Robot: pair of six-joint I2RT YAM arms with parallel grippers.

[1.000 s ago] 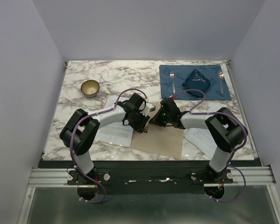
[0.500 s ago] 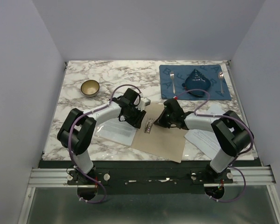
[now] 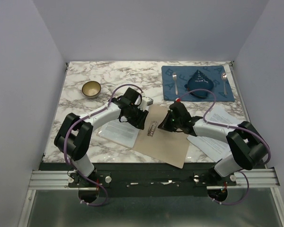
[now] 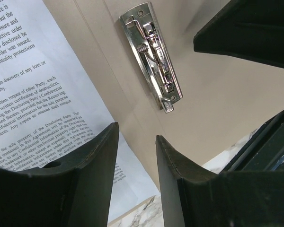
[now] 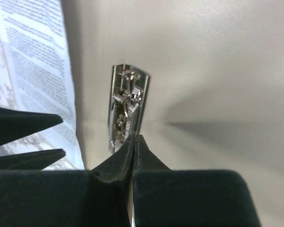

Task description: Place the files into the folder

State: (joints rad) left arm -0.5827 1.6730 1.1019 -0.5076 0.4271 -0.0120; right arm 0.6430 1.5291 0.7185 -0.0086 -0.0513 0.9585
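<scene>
Seen from above, the folder (image 3: pixel 163 142) lies open on the desk (image 3: pixel 113 75) between my arms. One printed sheet (image 3: pixel 118 133) lies on its left half and more sheets (image 3: pixel 210 142) lie to its right; neither wrist camera catches those. The left wrist camera shows my left hand (image 4: pixel 137 130) released, fingers apart above the sheet's edge with nothing between them. The right wrist camera shows my right hand (image 5: pixel 133 137) clenched, its tips at the near end of the clip (image 5: pixel 125 106). I cannot tell whether they pinch the lever.

The right fingers (image 5: pixel 117 163) hide the near end of the clip (image 5: pixel 128 104); the file (image 4: pixel 38 94) runs off frame at left.
</scene>
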